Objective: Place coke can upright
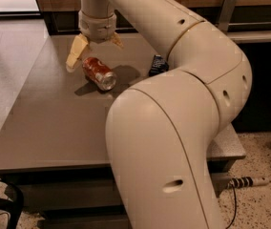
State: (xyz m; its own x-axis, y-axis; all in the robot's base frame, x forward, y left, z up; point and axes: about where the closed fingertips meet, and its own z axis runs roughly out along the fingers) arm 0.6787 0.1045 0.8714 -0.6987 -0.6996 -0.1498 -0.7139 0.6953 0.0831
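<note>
coke can (99,73) lies on its side on the grey table (40,128), silver end toward the near edge, not upright yet. gripper (96,55) hangs just above and behind the can, fingers spread wide, holding nothing. one yellowish fingertip (71,63) is down beside the can's far red end, the other sits higher, behind the can. watch these: the can is round and free to roll, so if you close with only one finger touching, you'll likely knock it toward the near edge instead of gripping it. the jaws look roughly square to the can's long axis, but closing skewed could pinch a corner and squirt it out. grab too near one end and it may swing as you tip it up, land tilted and topple. dark snack packet (158,65) lies right of the can, near but apart; a rolling can could hit it. the arm's big link hides the table right of the can, so contact there may go unseen
</note>
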